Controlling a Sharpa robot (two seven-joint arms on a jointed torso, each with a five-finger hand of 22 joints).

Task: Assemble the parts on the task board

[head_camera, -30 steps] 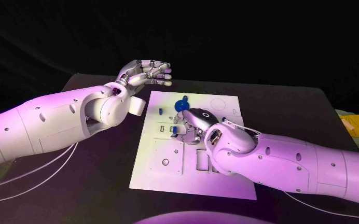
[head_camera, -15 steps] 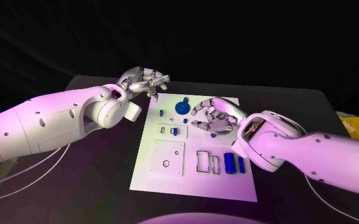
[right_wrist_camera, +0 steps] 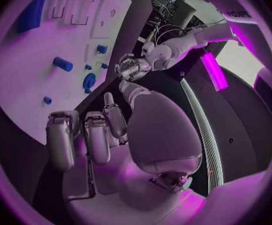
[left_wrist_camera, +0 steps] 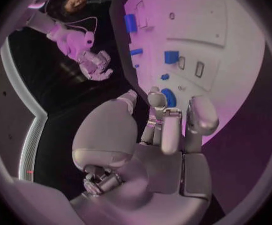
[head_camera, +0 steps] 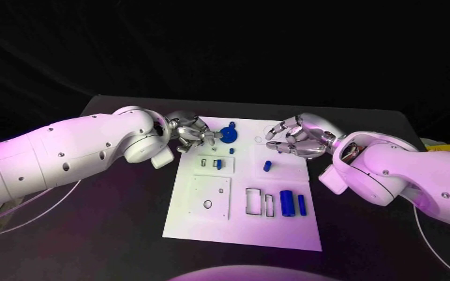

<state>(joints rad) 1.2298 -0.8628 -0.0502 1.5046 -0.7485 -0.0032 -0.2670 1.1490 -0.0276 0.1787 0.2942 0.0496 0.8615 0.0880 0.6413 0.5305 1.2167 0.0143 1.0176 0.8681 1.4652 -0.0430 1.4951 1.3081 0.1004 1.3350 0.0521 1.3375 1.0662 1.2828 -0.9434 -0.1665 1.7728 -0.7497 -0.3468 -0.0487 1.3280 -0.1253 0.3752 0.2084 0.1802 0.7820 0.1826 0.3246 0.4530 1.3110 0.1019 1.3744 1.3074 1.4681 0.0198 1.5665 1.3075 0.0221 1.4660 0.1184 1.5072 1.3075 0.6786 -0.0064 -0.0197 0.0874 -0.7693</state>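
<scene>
Left hand (head_camera: 190, 131) hovers, fingers curled on nothing, at the white task board's (head_camera: 211, 226) far-left edge, beside the round blue disc part (head_camera: 228, 134). Right hand (head_camera: 298, 138), fingers loosely apart and empty, waits far-right, seemingly giving room.

A black table (head_camera: 112, 216) lies under everything, with a yellow object (head_camera: 439, 154) at its right edge.
</scene>
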